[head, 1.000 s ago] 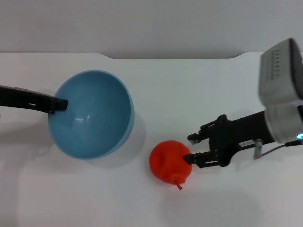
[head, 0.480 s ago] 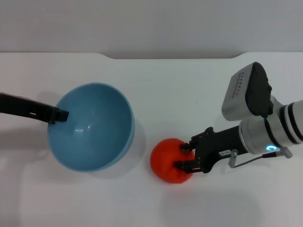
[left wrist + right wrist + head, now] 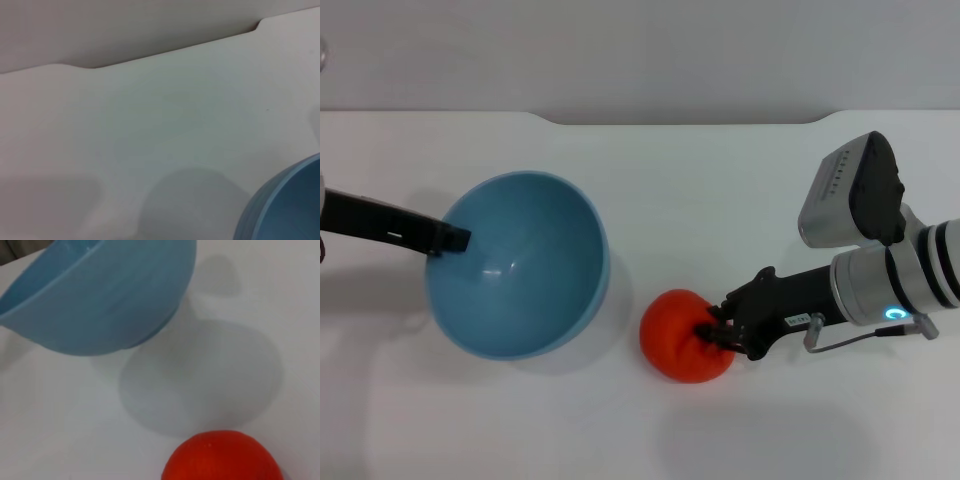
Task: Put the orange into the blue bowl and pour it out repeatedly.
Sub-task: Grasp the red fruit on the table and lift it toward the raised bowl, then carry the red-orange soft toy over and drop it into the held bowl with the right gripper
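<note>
Jaws of the right gripper [image 3: 718, 333] pinch the orange [image 3: 684, 336] on the counter [image 3: 720, 190]; left gripper [image 3: 455, 240] clamps the blue bowl [image 3: 517, 264] rim. Right wrist view shows the bowl lifted, tilted.

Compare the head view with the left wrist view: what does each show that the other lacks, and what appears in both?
Of the two, only the head view shows the orange, the right gripper shut on it, and the left gripper at the bowl's rim. The left wrist view adds nothing of its own. Both show the blue bowl, empty, and the white table.
</note>
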You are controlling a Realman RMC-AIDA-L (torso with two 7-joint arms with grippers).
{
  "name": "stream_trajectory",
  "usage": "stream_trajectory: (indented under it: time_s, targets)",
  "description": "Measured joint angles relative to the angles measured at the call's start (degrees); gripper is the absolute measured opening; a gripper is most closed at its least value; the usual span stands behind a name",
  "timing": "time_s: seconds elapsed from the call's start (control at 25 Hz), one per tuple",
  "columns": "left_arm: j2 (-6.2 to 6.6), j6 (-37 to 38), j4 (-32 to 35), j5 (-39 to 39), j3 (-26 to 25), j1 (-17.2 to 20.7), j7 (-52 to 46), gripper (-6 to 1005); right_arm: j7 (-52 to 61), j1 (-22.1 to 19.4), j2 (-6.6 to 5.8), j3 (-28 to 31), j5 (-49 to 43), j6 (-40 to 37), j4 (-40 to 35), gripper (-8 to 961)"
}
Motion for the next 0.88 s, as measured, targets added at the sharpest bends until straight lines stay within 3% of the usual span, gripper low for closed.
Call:
stream_trajectory:
  time_s: [0.24, 0.48, 0.6, 0.64, 0.88]
  targets:
    - [0.02, 0.03, -0.33, 0.14, 1.69, -0.67, 0.0, -2, -0.05, -1.88, 0.0, 3.8, 1.24, -3.0, -2.39, 46]
    - [-0.09, 0.03, -1.34, 1.38, 3.1, -1.44, -0.01, -2, -4.12, -6.94, -0.14, 13.69, 6.3, -10.79, -7.99, 15]
    - [-0.08, 0.03, -3.31, 1.48, 4.24, -2.6, -0.11, -2, -9.2, -10.24, -0.15, 20.15, 12.57, -17.74, -12.45, 15]
    - [-0.09, -0.18, -5.41, 1.53, 5.9, -3.87, -0.38, -2, -11.31, -11.7, -0.12, 25.31, 17.26, -23.94, -15.34, 15]
    - [-0.18, -1.63, -12.37, 1.59, 12.68, -8.62, -1.45, -2, -12.1, -11.92, -0.14, 30.58, 22.87, -33.94, -21.23, 15]
